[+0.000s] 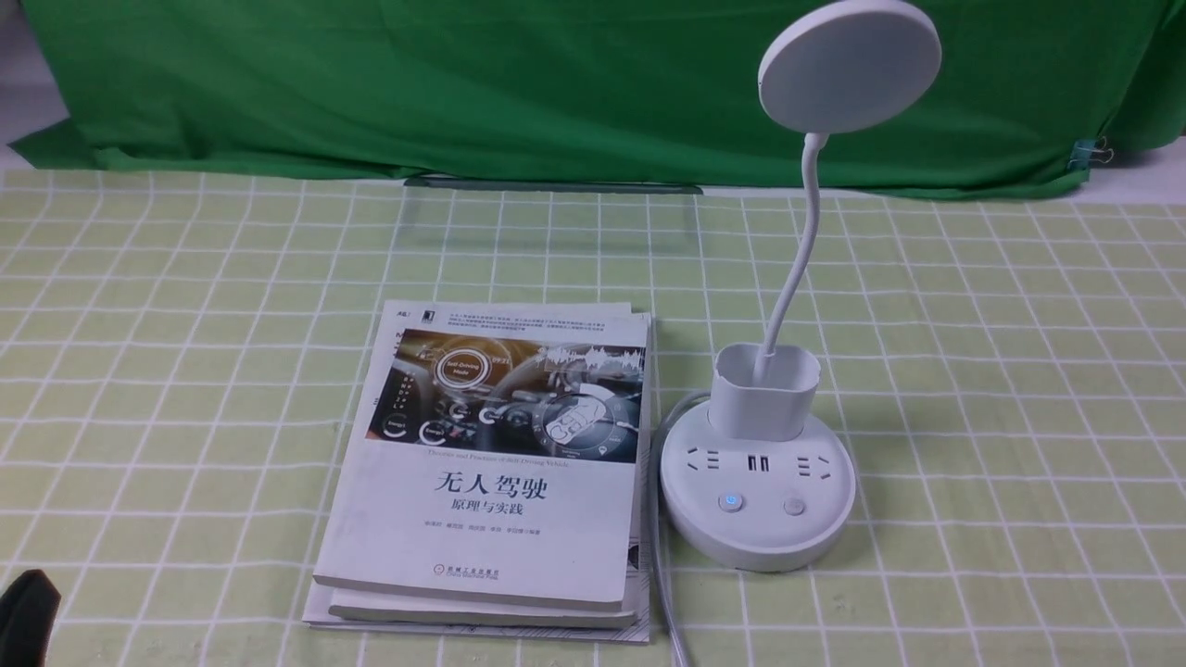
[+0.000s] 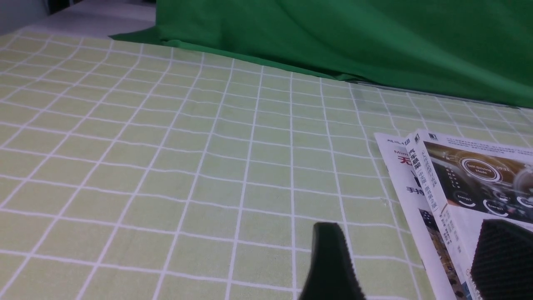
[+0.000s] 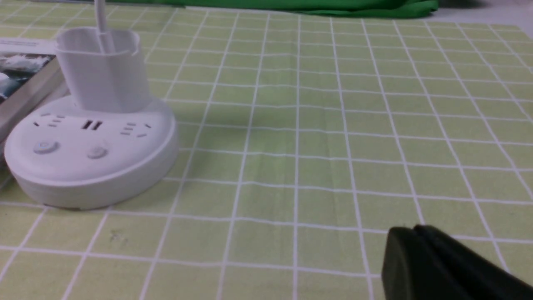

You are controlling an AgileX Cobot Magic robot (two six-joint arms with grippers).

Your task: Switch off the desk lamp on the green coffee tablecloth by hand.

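Now right gripper [image 3: 412,235] pinched closed, empty, low over green coffee tablecloth [image 3: 333,125], well apart from desk lamp [image 3: 91,137]; left gripper [image 2: 410,233] spread wide, holding nothing, left of books [image 1: 500,463]. Lamp upright on cloth, base just beside books, on their right.
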